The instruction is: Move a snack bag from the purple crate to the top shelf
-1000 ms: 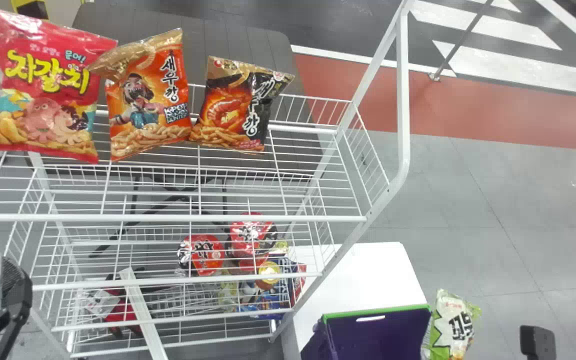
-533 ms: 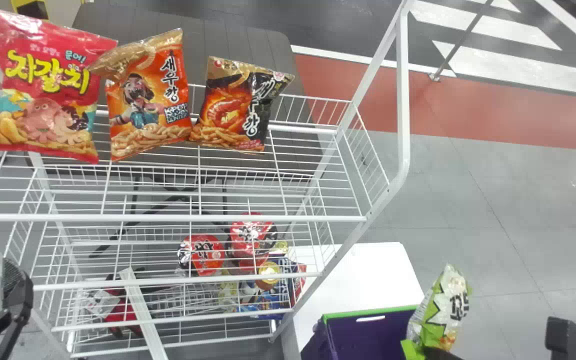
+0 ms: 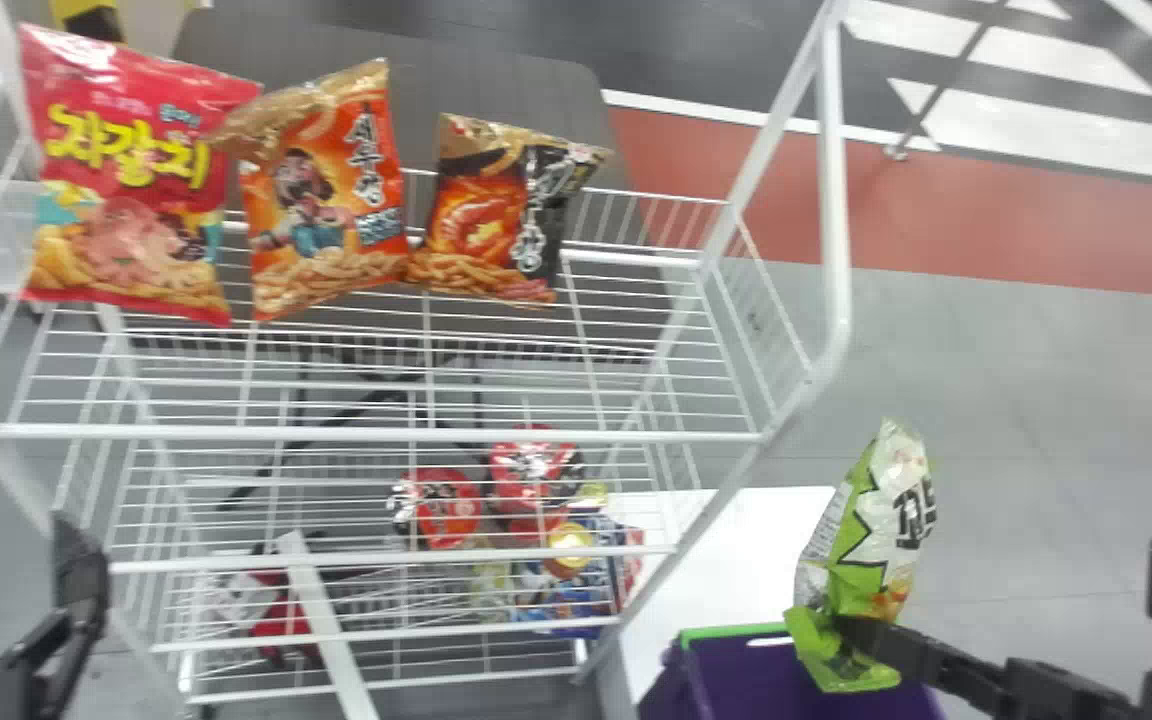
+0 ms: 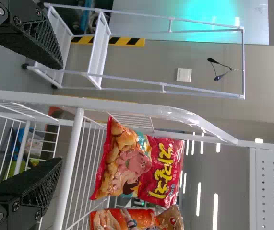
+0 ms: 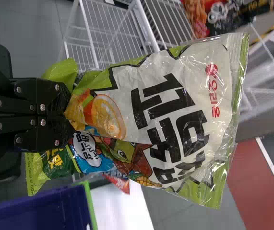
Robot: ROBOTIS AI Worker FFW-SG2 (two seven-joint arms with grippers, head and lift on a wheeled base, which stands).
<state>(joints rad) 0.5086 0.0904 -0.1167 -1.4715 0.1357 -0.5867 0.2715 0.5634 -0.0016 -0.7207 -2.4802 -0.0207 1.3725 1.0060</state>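
Three bags (image 3: pixel 326 200) on top shelf (image 3: pixel 386 433), one crate (image 3: pixel 761 685)

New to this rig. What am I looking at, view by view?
A two-armed robot at a white wire rack. The head view looks down from its head; each wrist view comes from that arm's own camera, turned sideways.

The right gripper holds a green-and-white snack bag by one end, near the purple crate. The left gripper is open and empty by the rack's left side.

The top shelf bears three other bags; lower down are red round packs.
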